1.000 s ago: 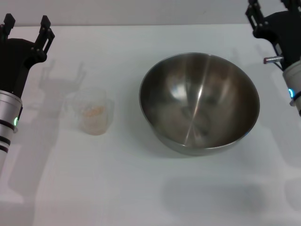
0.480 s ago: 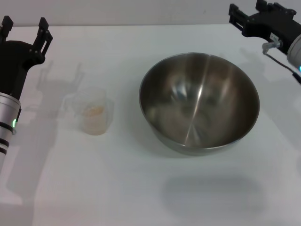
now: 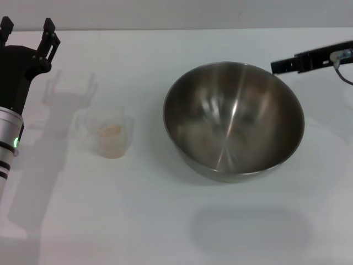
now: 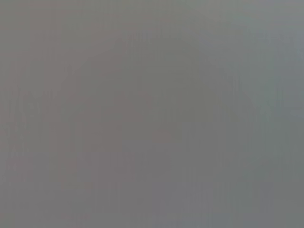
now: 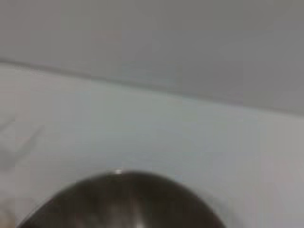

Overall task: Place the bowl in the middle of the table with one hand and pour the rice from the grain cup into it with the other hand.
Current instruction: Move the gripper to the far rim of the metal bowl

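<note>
The right hand (image 3: 276,67) has swung down from the table's (image 3: 165,221) far corner and now reaches edge-on toward the steel bowl's (image 3: 234,121) 2 o'clock rim, grip unreadable. The bowl sits unmoved, right of centre. At 9 o'clock the left hand (image 3: 27,30) waits open behind the grain cup (image 3: 107,132), its rice (image 3: 112,130) unpoured.

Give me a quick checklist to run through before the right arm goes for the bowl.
1. Bowl upright on the table, nothing inside: ok.
2. Right pincer near the bowl's far right rim but not touching it: ok. Whether its fingers are apart: cannot tell.
3. Bowl in the middle of the table: not ok, it sits right of centre.
4. Grain cup upright with the rice inside, standing apart from the bowl: ok.
5. Left pincer open, empty, at the far left behind the cup: ok.
6. Left wrist view usable: not ok, it shows nothing recognisable.
</note>
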Controlling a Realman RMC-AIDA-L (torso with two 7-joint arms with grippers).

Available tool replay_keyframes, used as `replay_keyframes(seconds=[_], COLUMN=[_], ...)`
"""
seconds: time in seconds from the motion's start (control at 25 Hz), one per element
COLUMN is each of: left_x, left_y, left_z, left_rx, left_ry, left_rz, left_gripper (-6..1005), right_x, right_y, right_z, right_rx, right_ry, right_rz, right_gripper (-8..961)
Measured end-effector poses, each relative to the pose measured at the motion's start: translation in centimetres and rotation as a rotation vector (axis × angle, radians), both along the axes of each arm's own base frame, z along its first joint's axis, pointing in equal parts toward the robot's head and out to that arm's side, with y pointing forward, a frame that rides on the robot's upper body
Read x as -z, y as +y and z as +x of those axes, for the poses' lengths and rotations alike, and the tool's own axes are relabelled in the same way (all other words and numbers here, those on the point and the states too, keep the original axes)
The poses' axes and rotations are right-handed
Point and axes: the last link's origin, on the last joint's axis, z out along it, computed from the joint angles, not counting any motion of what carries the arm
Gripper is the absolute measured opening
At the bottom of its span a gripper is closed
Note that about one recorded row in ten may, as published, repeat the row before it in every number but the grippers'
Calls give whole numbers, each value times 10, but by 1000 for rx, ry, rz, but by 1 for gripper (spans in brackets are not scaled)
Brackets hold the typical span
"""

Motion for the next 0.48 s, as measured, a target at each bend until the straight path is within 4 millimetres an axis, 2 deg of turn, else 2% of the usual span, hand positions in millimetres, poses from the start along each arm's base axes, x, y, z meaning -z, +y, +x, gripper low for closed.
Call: replay_keyframes(seconds=[0.24,0.48], left_x=[0,-1], left_y=[0,-1], left_z=[0,0], left_rx=[2,3], left_ry=[-1,-1], left_rz=[3,7], left_gripper=[811,811], right_x=[-11,-13], right_y=[8,16], right_z=[3,15], right_rx=[79,144], right_ry=[-7,-67], right_rz=[-119,-140], right_gripper=[652,651])
